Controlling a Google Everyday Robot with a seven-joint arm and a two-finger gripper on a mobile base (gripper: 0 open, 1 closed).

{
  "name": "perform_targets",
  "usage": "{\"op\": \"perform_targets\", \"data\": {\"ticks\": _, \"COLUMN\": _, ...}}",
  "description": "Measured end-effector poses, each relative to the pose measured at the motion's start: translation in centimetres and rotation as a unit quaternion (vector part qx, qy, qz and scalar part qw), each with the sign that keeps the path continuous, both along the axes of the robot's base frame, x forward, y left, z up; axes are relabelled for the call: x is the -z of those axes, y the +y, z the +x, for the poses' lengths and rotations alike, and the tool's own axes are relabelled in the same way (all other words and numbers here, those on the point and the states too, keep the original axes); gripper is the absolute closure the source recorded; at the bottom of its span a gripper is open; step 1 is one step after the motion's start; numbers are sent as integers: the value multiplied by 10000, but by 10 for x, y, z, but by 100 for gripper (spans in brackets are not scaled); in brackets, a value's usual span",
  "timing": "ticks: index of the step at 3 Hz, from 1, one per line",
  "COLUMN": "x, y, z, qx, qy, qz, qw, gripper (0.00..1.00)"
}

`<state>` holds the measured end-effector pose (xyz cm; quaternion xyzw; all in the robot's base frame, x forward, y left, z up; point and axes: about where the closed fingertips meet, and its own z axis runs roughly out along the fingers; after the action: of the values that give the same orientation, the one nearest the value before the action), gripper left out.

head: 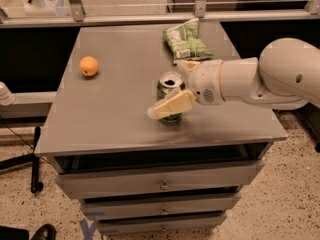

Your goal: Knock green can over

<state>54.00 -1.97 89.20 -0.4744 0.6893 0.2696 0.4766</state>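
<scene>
The gripper (pixel 169 89), smooth matt cream plastic, stood at the right of the table (pixel 115 109), fingers spread near and far of the glossy metal green can (pixel 167 81). The table was matt grey metal, the far snack bag (pixel 186 40) crinkled, shiny film.

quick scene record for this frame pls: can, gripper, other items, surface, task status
green can: upright, front-right part of the cabinet top
gripper: at the can, arm reaching in from the right, open
fingers: one across the can's front, the other behind it
orange: back-left, well apart from the can
snack bag: lying flat behind the can, near the back edge
cabinet top: grey, drawers below
task status: can not yet knocked over
</scene>
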Motion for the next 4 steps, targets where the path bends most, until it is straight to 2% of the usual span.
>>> {"op": "perform_targets", "data": {"ticks": 1, "x": -14, "y": 21, "z": 16, "qx": -11, "qy": -65, "qz": 308, "qw": 9995, "gripper": 0}}
{"op": "perform_targets", "data": {"ticks": 3, "x": -76, "y": 69, "z": 60, "qx": -87, "qy": -393, "qz": 943, "qw": 9947, "gripper": 0}}
{"op": "perform_targets", "data": {"ticks": 4, "x": -85, "y": 87, "z": 65, "qx": -149, "qy": -359, "qz": 1113, "qw": 9930, "gripper": 0}}
